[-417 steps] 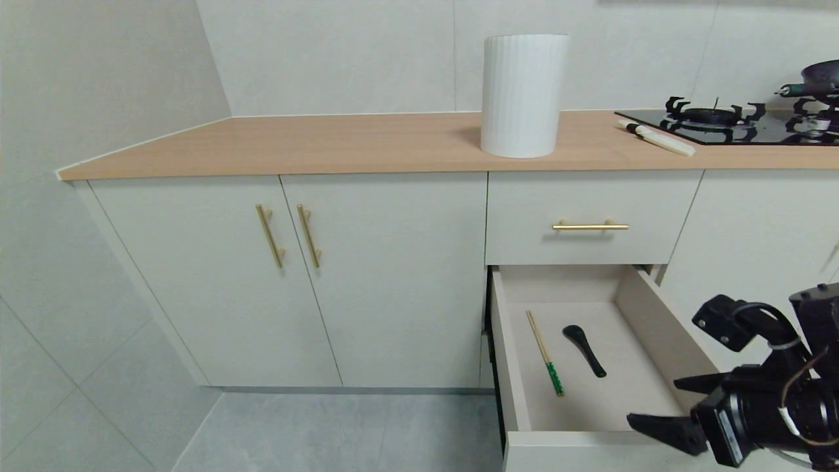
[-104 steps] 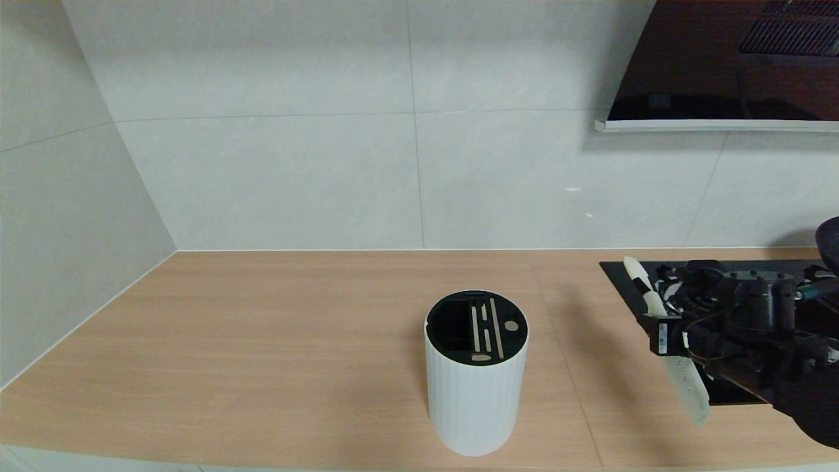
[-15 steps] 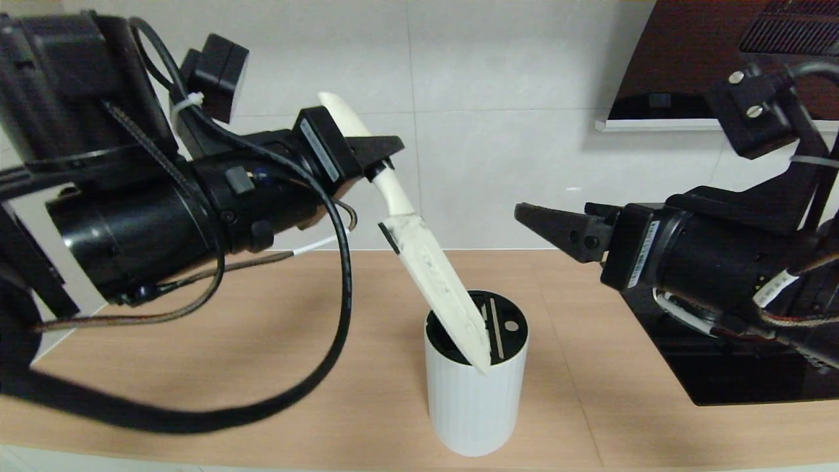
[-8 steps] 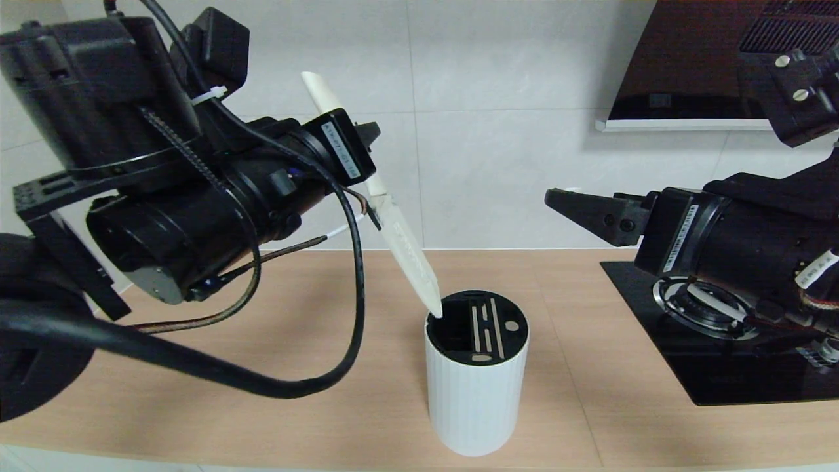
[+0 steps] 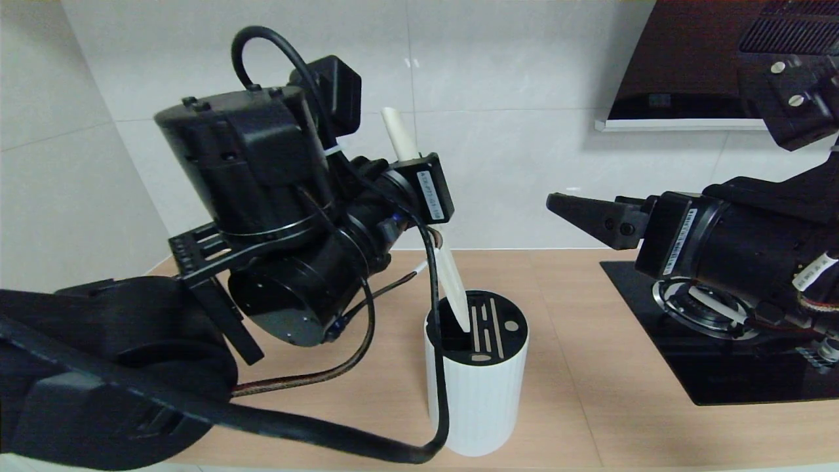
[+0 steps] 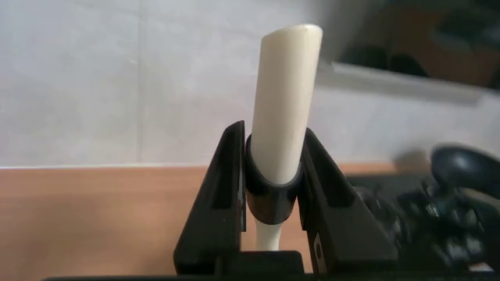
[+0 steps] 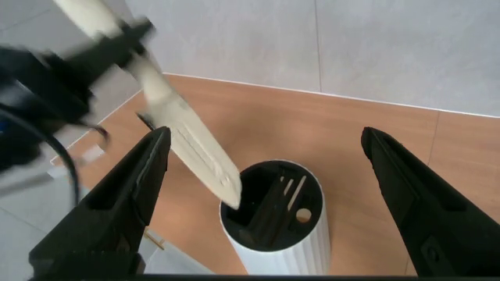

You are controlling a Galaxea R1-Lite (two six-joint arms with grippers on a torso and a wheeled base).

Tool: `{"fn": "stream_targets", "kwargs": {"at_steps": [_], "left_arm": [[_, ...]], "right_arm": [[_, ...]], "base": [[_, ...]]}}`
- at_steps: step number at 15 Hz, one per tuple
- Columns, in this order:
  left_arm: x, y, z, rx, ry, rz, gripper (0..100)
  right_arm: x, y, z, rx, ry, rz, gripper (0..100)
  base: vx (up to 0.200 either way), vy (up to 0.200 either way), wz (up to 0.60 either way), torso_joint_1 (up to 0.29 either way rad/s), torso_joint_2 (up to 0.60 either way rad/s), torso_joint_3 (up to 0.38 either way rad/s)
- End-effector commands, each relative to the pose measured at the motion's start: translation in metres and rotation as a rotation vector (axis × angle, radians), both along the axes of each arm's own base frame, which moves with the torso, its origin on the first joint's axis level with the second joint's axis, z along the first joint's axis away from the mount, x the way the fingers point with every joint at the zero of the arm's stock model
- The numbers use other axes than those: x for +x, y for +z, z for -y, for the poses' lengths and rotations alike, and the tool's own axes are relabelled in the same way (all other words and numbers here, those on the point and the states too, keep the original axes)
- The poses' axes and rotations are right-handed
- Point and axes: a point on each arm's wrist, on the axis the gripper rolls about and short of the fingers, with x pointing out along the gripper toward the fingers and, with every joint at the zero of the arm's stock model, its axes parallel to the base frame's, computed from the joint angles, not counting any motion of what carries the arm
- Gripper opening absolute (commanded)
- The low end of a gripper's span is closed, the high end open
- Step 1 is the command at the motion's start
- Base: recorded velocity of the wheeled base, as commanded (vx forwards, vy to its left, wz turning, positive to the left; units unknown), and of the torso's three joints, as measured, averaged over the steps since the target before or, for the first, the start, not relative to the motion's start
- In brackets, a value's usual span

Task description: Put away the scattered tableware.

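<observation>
A white knife (image 5: 452, 288) with a cream handle (image 6: 285, 94) hangs steeply tilted, and my left gripper (image 5: 416, 177) is shut on that handle. Its blade tip dips into the black slotted top (image 5: 488, 324) of the white ribbed knife holder (image 5: 475, 393), at the wide opening beside the narrow slots. In the right wrist view the blade (image 7: 187, 133) reaches past the holder's (image 7: 273, 242) left rim. My right gripper (image 5: 590, 216) stands open and empty, level with the knife and off to the holder's right, its fingers pointing toward the holder (image 7: 264, 136).
The holder stands on a wooden countertop (image 5: 328, 367) near its front edge. A black gas stove (image 5: 721, 373) lies at the right under my right arm, with a dark range hood (image 5: 688, 65) above. Tiled walls close the back and left.
My left arm has swung the knife nearer to upright and lowered it, so the tip went from the holder's rim into its top. The right gripper has barely moved.
</observation>
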Motion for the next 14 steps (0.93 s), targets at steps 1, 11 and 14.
{"fn": "stream_targets", "kwargs": {"at_steps": [1,11,14], "left_arm": [[0.0075,-0.0169,0.0098,0.035,0.008,-0.034,0],[0.0135,-0.0217,0.0127,0.040,0.032,-0.002,0],[0.0143,-0.0240,0.0105,0.057,0.041,-0.004,0]], "right_arm": [[0.0004,-0.0018,-0.0005,-0.005,0.000,-0.005,100],[0.0019,-0.0040,-0.0020,-0.011,0.000,-0.011,100],[0.0016,-0.0037,-0.0017,-0.010,0.000,-0.010,100]], "base": [[0.000,0.000,0.00,0.000,0.00,0.000],[0.000,0.000,0.00,0.000,0.00,0.000],[0.000,0.000,0.00,0.000,0.00,0.000]]}}
